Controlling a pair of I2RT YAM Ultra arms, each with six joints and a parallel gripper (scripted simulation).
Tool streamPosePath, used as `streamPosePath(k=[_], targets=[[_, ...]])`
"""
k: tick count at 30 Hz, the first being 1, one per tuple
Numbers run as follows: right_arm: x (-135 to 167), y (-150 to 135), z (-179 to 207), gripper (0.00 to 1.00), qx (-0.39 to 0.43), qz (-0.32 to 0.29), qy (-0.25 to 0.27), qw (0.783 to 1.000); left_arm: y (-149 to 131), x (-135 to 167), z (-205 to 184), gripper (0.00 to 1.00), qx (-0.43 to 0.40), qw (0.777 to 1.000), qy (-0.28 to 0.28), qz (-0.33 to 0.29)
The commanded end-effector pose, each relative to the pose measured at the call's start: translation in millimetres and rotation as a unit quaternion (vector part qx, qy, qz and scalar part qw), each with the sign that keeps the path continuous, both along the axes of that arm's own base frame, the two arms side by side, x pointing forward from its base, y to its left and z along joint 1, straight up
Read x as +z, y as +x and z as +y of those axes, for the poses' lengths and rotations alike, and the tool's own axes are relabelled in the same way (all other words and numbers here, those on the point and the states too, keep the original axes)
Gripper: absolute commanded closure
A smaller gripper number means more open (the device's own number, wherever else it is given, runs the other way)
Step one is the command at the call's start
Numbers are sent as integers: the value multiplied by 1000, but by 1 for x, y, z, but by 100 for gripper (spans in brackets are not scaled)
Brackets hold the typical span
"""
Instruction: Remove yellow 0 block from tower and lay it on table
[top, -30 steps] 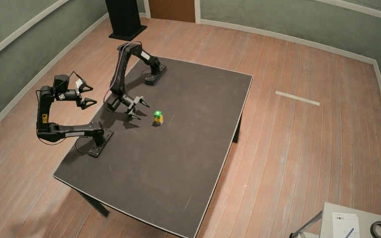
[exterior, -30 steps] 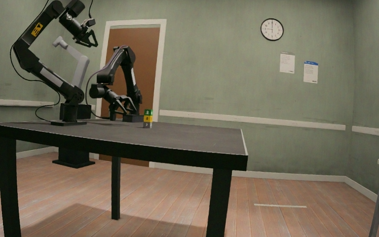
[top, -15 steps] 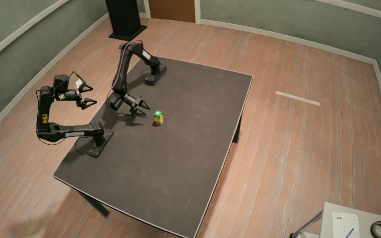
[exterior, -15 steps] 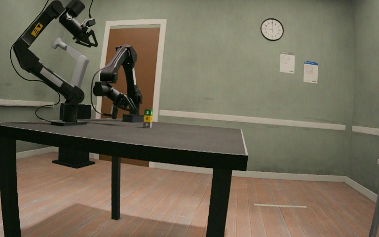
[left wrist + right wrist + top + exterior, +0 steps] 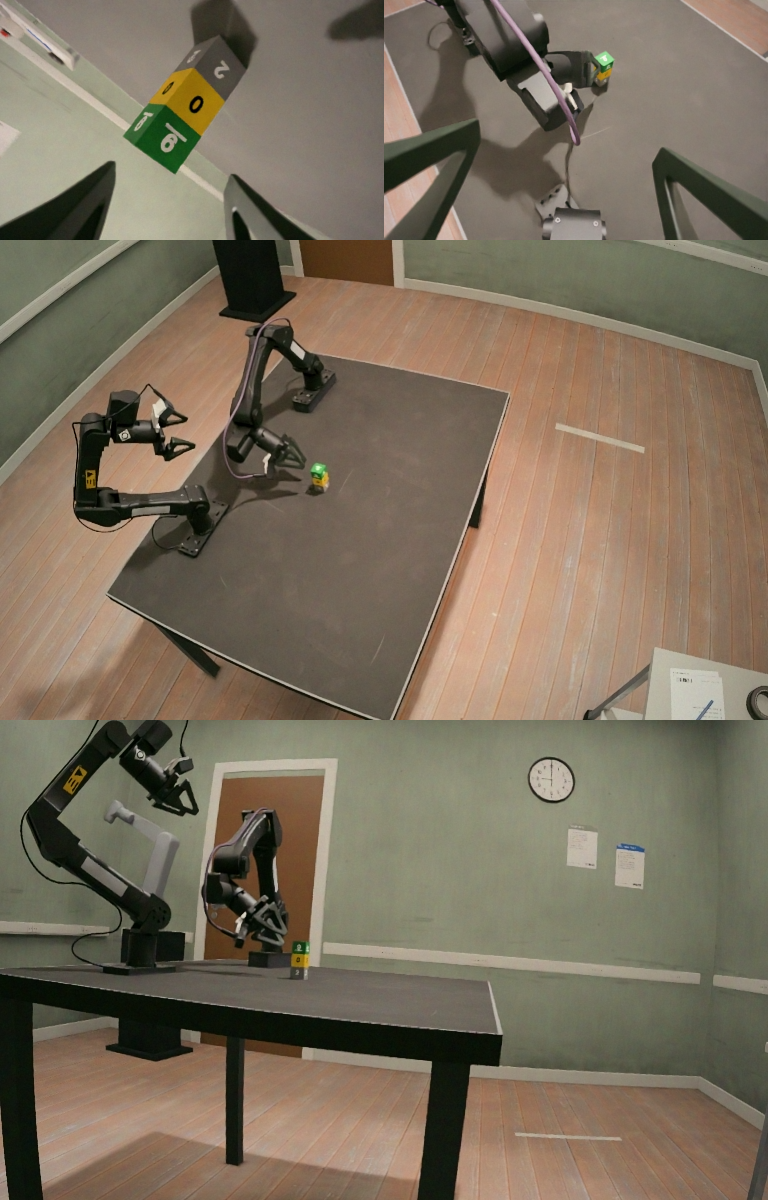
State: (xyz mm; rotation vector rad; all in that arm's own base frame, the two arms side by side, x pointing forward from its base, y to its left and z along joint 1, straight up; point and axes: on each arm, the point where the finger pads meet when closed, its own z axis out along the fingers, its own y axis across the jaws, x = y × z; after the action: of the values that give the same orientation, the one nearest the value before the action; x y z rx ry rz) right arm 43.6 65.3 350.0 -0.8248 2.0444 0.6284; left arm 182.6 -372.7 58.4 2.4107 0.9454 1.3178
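The tower stands on the dark table: a green block (image 5: 318,469) on top, the yellow block showing 0 (image 5: 320,480) in the middle, and a grey block showing 2 (image 5: 299,973) at the bottom. The left wrist view shows the green (image 5: 162,137), yellow (image 5: 192,100) and grey (image 5: 215,65) blocks close up. My left gripper (image 5: 291,457) (image 5: 173,177) hovers low just beside the tower with its fingers apart and nothing between them. My right gripper (image 5: 181,432) is open and empty, raised high and well away from the tower, off the table's edge.
Both arm bases stand along one table edge (image 5: 198,528) (image 5: 313,392). The left arm's purple cable (image 5: 554,85) loops down near the table beside the tower. A black pedestal (image 5: 252,276) stands on the floor beyond the table.
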Motion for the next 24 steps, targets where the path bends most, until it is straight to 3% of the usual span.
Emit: streamPosePath(k=[1,4,12,18,20,24], targets=[[-6,-1,-1,0,2,2,0,1000,6,22,-4,45,83,992,-94,6],[-6,-1,-1,0,2,2,0,1000,6,21,-3,45,96,989,-108,10],[-6,-1,-1,0,2,2,0,1000,13,28,0,45,213,950,-225,39],[-6,-1,-1,0,2,2,0,1000,16,32,2,45,296,906,-299,56],[-6,-1,-1,0,2,2,0,1000,16,32,2,45,296,906,-299,56],[-6,-1,-1,0,2,2,0,1000,17,36,4,45,365,859,-353,67]])
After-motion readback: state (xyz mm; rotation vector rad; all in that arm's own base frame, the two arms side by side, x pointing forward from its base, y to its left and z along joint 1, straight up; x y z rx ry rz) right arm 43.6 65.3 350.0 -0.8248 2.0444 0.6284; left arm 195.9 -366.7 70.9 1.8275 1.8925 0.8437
